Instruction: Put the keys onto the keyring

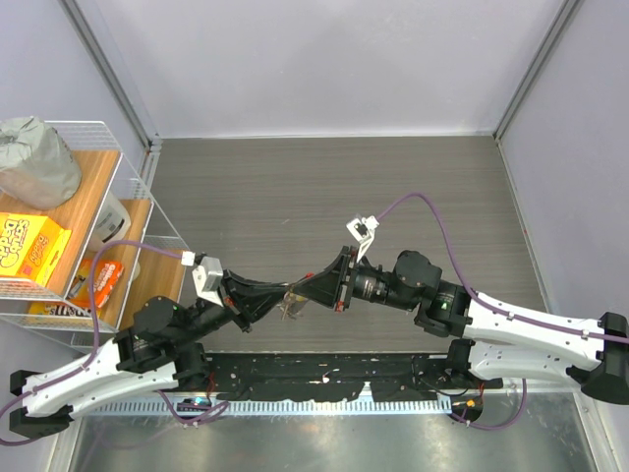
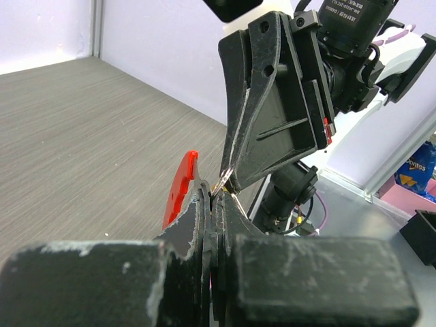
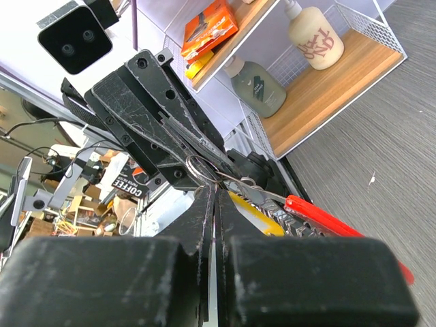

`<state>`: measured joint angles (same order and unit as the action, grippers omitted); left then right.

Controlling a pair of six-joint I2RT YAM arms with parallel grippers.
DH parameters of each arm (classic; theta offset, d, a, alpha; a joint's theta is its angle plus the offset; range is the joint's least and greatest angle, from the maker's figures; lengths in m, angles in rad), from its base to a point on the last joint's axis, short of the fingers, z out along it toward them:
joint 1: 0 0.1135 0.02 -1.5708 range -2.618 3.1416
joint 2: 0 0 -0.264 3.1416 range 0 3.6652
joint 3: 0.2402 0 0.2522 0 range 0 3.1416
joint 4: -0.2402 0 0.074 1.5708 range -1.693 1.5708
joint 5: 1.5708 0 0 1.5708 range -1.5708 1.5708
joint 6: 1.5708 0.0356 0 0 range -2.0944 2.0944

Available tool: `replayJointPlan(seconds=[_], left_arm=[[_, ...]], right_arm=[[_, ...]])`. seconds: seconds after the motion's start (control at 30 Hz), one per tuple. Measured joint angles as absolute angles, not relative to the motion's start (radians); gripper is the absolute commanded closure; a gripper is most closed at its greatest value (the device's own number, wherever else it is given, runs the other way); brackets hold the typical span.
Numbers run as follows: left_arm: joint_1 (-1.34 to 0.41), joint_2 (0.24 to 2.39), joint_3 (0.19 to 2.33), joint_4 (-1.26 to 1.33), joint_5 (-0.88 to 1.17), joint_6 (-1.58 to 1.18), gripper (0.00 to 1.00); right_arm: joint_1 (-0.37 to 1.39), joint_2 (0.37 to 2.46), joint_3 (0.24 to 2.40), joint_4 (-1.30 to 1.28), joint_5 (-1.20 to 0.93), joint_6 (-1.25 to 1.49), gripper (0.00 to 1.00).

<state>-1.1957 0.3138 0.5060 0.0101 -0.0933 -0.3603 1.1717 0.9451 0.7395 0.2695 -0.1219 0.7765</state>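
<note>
My two grippers meet tip to tip above the middle of the table. My left gripper (image 1: pixel 285 298) (image 2: pixel 216 191) is shut on the keyring. Its thin silvery ring (image 3: pixel 197 167) shows at the fingertips and its red plastic piece (image 2: pixel 180 188) (image 3: pixel 337 219) hangs beside the left finger. My right gripper (image 1: pixel 307 295) (image 3: pixel 216 182) is shut and touches the ring. The yellow-headed key (image 3: pixel 255 212) lies against its right finger, seemingly pinched at the tips. The exact contact is hidden between the fingers.
A wire shelf rack (image 1: pixel 118 187) stands at the table's left edge with a snack box (image 1: pixel 29 248), bottles and a grey bag. A black cable track (image 1: pixel 324 379) runs along the near edge between the arm bases. Purple cables loop over both arms.
</note>
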Motion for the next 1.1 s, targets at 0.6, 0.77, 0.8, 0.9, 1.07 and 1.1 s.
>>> replayJointPlan(seconds=[0.6,0.77,0.8,0.9,1.07,1.1], left_arm=[[-1.196,0.314,0.500,0.017,-0.104,-0.360,1.00],[-1.196,0.317,0.496,0.019,-0.109,-0.359,1.00],[-1.196,0.319,0.493,0.021,-0.111,-0.359,1.00],[-1.196,0.326,0.483,0.033,-0.127,-0.358,1.00],[-1.196,0.332,0.473,0.052,-0.163,-0.353,1.00],[-1.196,0.333,0.472,0.055,-0.170,-0.353,1.00]], right_arm=[[1.179,0.947,0.761,0.257,-0.116,0.777,0.95],[1.181,0.947,0.778,0.245,-0.110,0.776,0.94],[1.182,0.947,0.784,0.241,-0.106,0.774,0.95],[1.183,0.952,0.805,0.208,-0.094,0.772,0.94],[1.190,0.985,0.867,0.133,-0.054,0.769,0.95],[1.190,0.992,0.879,0.119,-0.048,0.768,0.95]])
